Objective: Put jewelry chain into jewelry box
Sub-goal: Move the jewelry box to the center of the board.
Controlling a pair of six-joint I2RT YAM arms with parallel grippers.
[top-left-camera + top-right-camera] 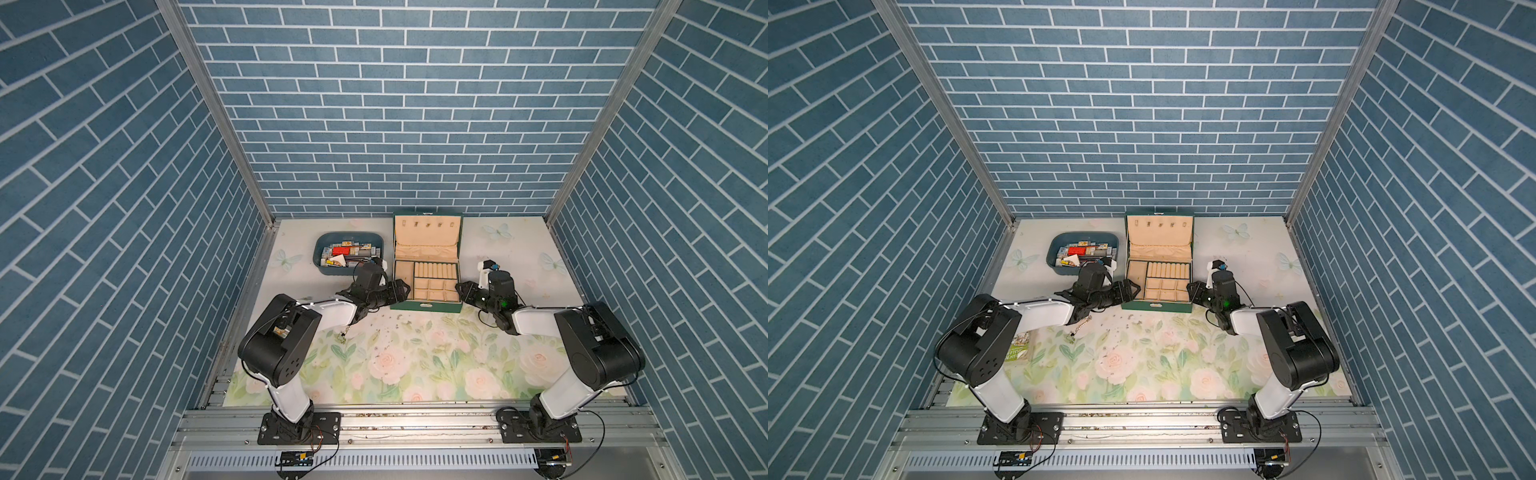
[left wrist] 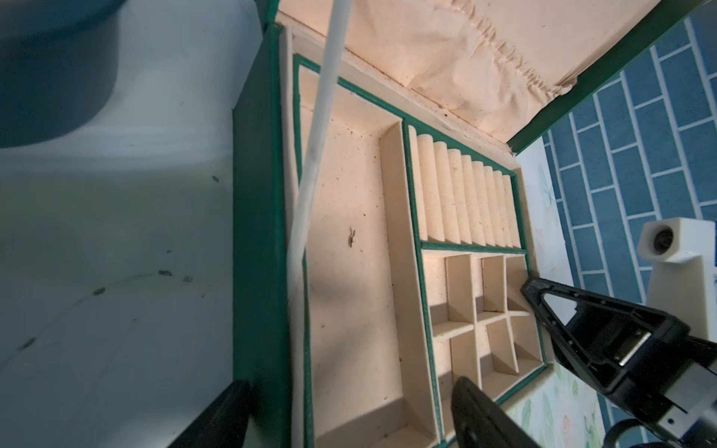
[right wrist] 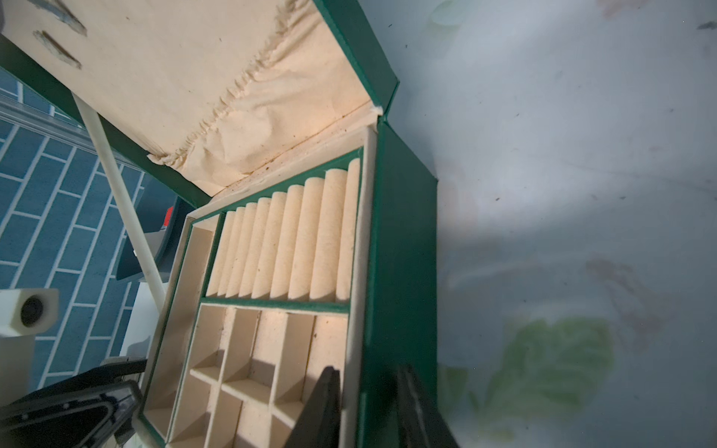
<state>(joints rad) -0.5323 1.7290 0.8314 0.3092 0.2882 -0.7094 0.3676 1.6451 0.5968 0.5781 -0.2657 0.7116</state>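
While both arms flank it, box (image 1: 428, 307): lid up, at the far middle of the tabletop (image 1: 436, 386); no chain in any compartment I can see, only a speck in the long left one.
Chain (image 1: 1079, 328): lying loose on the tabletop, near and left of the box, partly under the left forearm; nothing touches it.
Left fingers (image 2: 477, 411): spread wide astride the box's left wall, gripping nothing.
Right fingers (image 3: 324, 411): narrow, astride the box's right wall; whether they pinch it I cannot tell.
Done: box open and ready, by the look of it.
To do: the whole transfer: reach the chain, lift it, carry it right and far, lower it into a compartment.
Progress: early, I'd judge; neither arm is at the chain.
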